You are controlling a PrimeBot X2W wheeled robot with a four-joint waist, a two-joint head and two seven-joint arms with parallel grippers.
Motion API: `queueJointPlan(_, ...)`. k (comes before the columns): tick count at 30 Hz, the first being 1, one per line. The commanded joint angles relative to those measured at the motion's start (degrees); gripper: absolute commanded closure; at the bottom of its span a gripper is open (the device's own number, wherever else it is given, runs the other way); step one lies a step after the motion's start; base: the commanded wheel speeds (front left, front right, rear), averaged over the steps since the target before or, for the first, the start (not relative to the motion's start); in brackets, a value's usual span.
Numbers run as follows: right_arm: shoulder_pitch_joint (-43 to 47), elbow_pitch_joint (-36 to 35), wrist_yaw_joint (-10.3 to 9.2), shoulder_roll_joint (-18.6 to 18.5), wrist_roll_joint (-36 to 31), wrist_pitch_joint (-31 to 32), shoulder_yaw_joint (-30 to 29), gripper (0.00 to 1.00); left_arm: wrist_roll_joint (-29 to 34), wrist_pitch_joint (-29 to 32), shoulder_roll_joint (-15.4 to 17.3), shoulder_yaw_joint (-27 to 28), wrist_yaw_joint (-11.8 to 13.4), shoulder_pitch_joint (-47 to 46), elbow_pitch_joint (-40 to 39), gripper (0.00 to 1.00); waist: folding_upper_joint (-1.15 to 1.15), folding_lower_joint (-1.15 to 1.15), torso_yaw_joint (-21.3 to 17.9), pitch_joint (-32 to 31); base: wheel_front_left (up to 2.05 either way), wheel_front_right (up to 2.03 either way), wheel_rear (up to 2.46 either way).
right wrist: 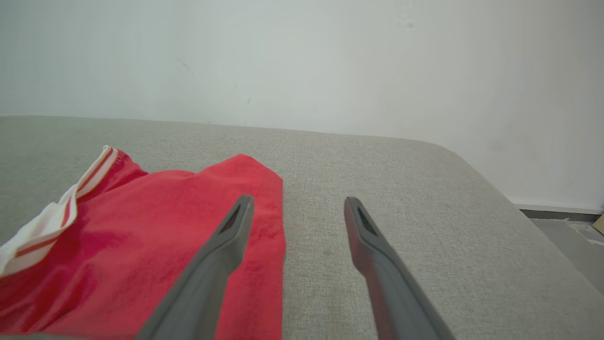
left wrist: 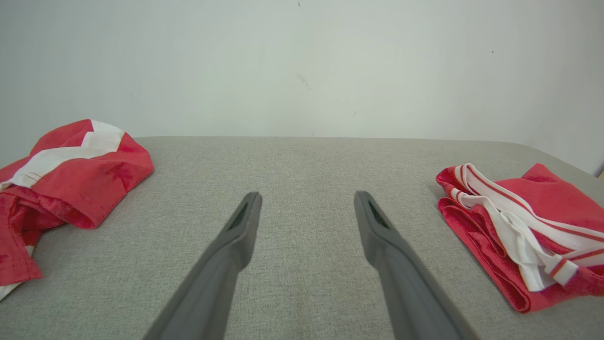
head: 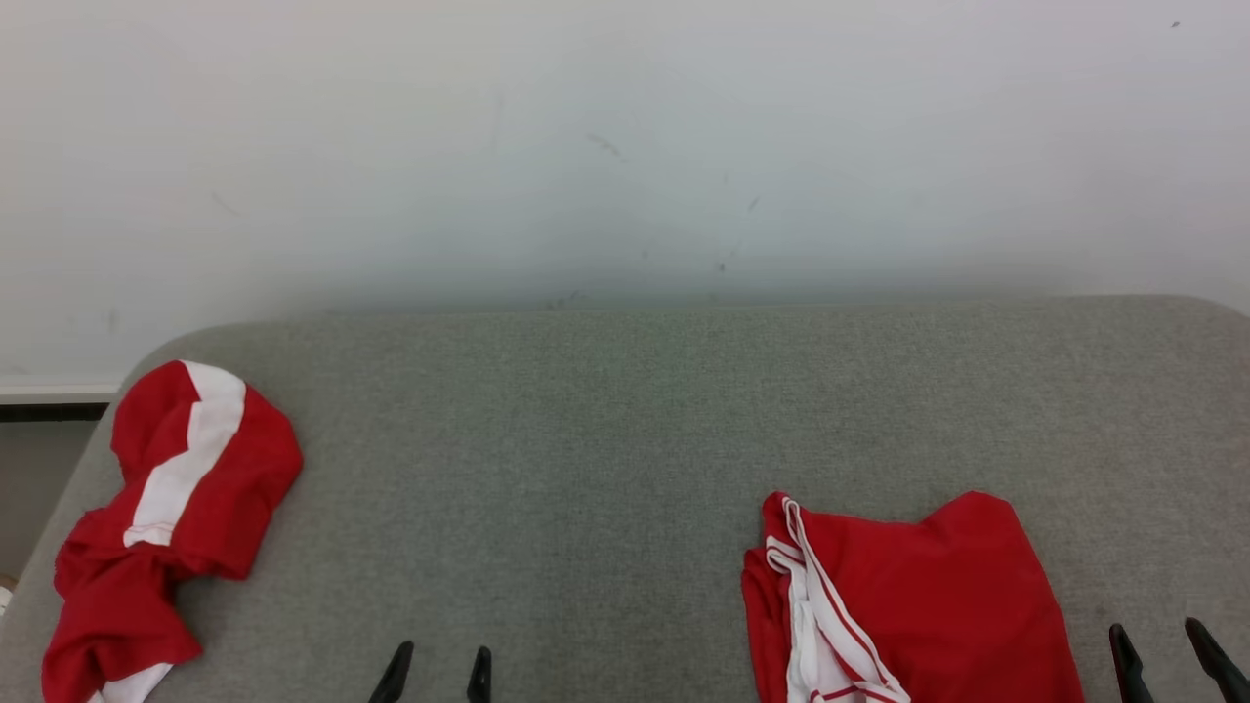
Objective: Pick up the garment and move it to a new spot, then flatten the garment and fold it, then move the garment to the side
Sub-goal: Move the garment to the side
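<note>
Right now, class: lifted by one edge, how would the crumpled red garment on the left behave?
Probably floppy: the crumpled garment lies in soft bunched folds, so it would drape. Likely light, being thin cloth. Unlikely to slide on the textured grey surface.

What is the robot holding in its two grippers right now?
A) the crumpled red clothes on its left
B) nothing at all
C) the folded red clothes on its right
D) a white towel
B: the left gripper and the right gripper both stand open and grip nothing, while the crumpled red garment and the folded red garment lie on the grey surface.
</note>
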Motion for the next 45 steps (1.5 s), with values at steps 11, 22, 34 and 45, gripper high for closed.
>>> queueJointPlan(11, -4.0, 1.9, -0.14, -3.8, 14.5, 6.0, 6.8, 0.0, -0.5, -0.1, 0.2, -0.9, 0.1, -0.3, 0.0, 0.0, 0.0, 0.0, 0.2, 1.9, 0.0, 0.0, 0.0)
queueJointPlan(22, -14.1, 3.5, -0.14, -14.0, 31.5, 30.8, 14.1, 0.0, 0.6, -0.1, 0.2, -2.3, -0.8, -3.7, 0.8, 0.0, 0.0, 0.0, 3.2, 6.3, 0.0, 0.0, 0.0)
queueJointPlan(34, -18.9, 12.5, -0.13, -11.4, 40.8, 40.9, 16.8, 0.0, 1.0, -0.1, 0.2, -3.4, -0.8, -6.1, 1.6, 0.0, 0.0, 0.0, 8.2, 8.5, 0.0, 0.0, 0.0)
queueJointPlan(45, -22.4, 6.6, -0.07, -14.6, 42.6, 35.4, 20.7, 1.0, -0.4, -0.1, 0.2, -3.7, 0.2, -6.2, 1.1, 0.0, 0.0, 0.0, 7.7, 7.4, 0.0, 0.0, 0.0)
